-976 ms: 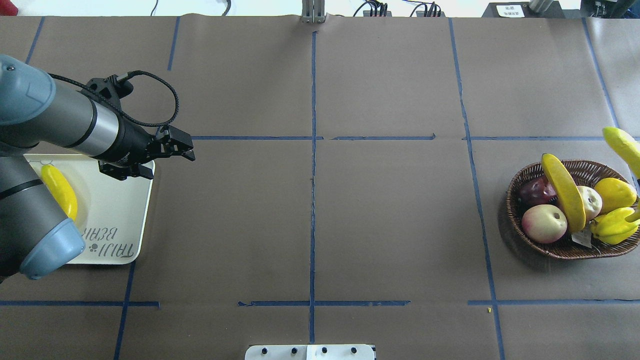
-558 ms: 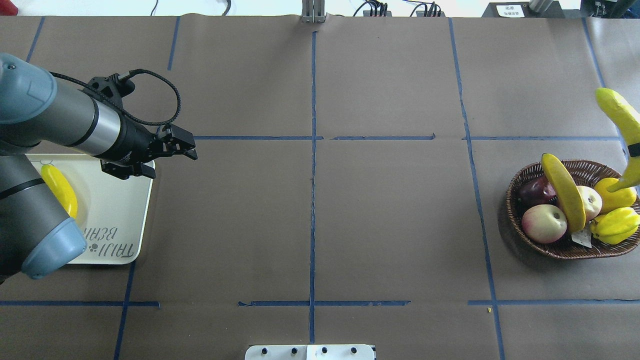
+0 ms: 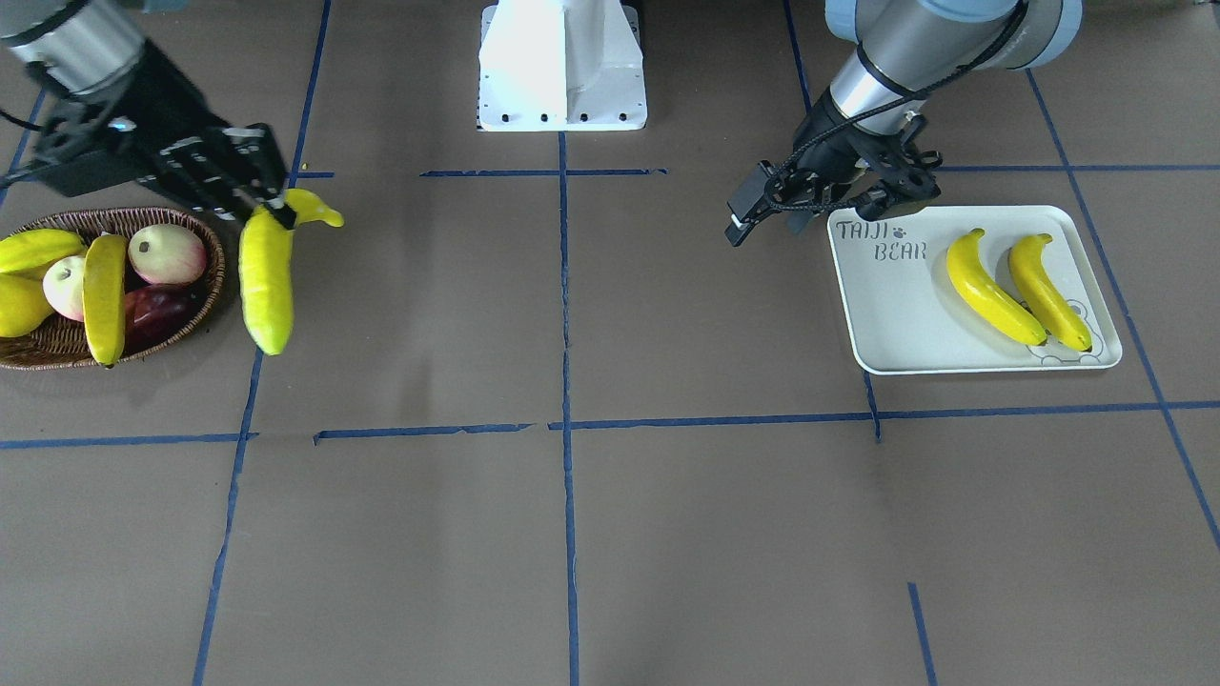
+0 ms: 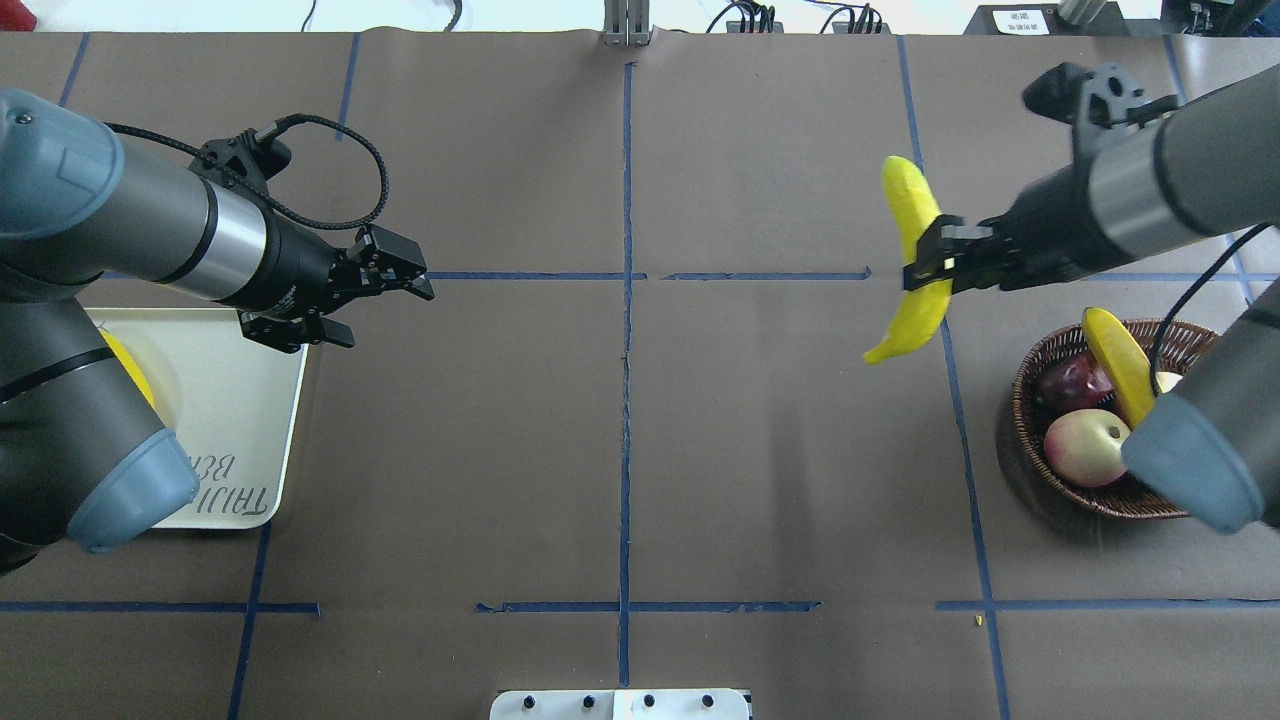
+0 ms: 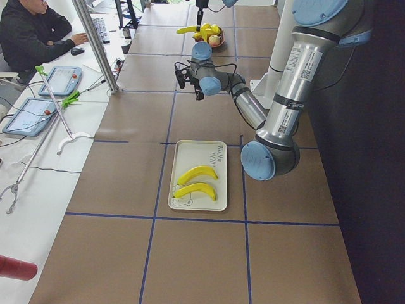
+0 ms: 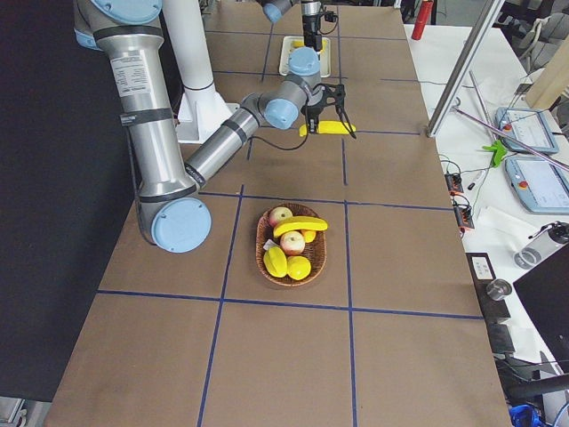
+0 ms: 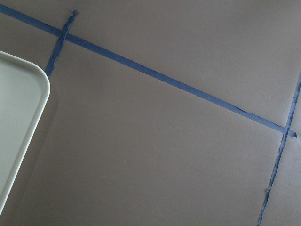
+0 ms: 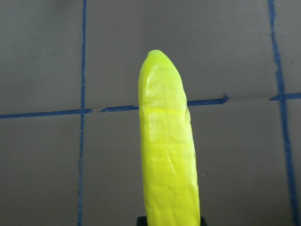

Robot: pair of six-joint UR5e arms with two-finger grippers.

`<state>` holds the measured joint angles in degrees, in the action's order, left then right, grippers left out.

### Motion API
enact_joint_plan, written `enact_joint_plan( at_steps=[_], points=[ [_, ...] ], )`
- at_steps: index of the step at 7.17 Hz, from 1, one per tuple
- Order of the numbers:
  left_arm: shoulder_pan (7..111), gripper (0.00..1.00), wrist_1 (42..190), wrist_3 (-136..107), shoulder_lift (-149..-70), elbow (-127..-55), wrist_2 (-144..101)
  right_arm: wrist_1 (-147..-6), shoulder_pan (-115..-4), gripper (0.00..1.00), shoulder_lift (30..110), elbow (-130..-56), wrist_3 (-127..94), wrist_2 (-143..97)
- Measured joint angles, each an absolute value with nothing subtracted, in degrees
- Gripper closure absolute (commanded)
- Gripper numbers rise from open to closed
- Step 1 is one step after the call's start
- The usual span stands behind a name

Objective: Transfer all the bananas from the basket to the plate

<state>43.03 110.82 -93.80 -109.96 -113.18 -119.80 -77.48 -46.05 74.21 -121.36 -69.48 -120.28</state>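
Note:
My right gripper (image 4: 940, 265) is shut on a bright-yellow banana (image 4: 912, 262) and holds it in the air left of the brown wicker basket (image 4: 1022, 470). In the front view the gripper (image 3: 262, 195) grips this banana (image 3: 265, 276) near its stem. It stands in the middle of the right wrist view (image 8: 169, 160). One more banana (image 4: 1112, 362) lies across the basket's fruit. Two bananas (image 3: 991, 300) (image 3: 1048, 291) lie on the white plate (image 3: 886, 314). My left gripper (image 4: 375, 305) is open and empty, just past the plate's edge (image 4: 250, 400).
The basket also holds apples (image 3: 167, 252) and stubbier yellow fruits (image 3: 29, 250). The robot's white base (image 3: 562, 67) stands at the table's back edge. An operator (image 5: 31, 31) sits beyond the table's far side. Blue tape lines cross the brown table cover.
My right arm has swung the banana from over the basket at the right edge leftwards toward the table's middle. My left gripper has shifted a little to the right, off the plate.

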Motion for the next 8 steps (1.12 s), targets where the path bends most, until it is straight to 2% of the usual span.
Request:
enact_joint_plan(
  at_steps=[2, 4, 8],
  points=[
    [41.16, 0.01, 125.74, -102.53, -110.96, -109.74, -119.01, -77.38, -32.82, 0.98, 68.15, -121.59, -77.50, -107.70],
    [38.48, 0.01, 137.27, -108.86, -114.87, -104.59, -118.50, -77.35, -26.91, 0.98, 65.13, -121.69, -79.15, -102.36],
    [34.54, 0.01, 139.94, -110.40, -122.03, -100.13, -114.48, -77.36, -20.78, 0.98, 62.38, -121.84, -79.36, -97.27]
  ],
)
